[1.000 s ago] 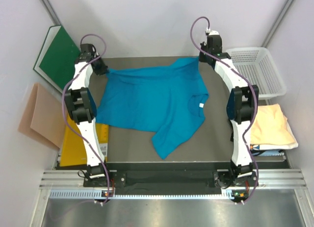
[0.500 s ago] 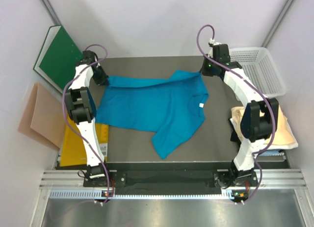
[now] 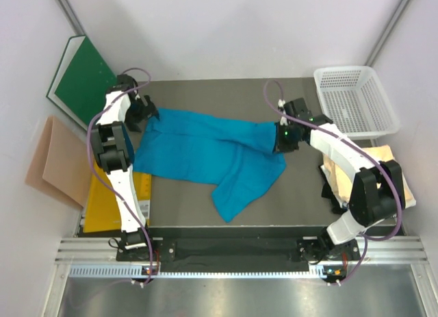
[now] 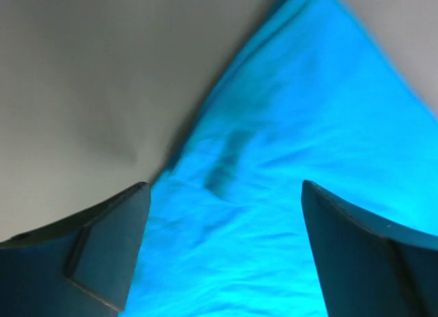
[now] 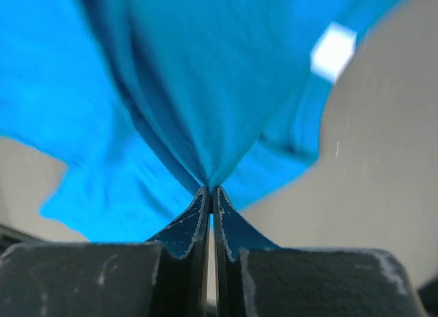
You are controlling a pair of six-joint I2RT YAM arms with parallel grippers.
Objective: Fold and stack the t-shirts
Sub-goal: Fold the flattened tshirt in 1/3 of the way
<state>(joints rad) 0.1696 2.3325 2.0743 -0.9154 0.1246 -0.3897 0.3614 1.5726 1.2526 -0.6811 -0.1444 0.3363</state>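
Observation:
The teal-blue t-shirt (image 3: 212, 149) lies across the dark table, its far half folded toward the front. My right gripper (image 3: 282, 137) is shut on the shirt's right edge; in the right wrist view the cloth (image 5: 205, 98) bunches into the pinched fingertips (image 5: 211, 191). My left gripper (image 3: 147, 110) hangs over the shirt's far left corner with its jaws wide apart. The left wrist view shows blue cloth (image 4: 274, 194) lying loose between the fingers (image 4: 113, 248). The cream-tan t-shirt (image 3: 383, 173) lies folded at the right edge, partly behind the right arm.
A white basket (image 3: 356, 98) stands at the back right. A green board (image 3: 82, 77) leans on the left wall, with a tan-pink sheet (image 3: 51, 159) and a yellow envelope (image 3: 102, 200) below it.
The right gripper has pulled the shirt's far right corner forward, folding the far half over. The left gripper has let go of the far left corner and opened.

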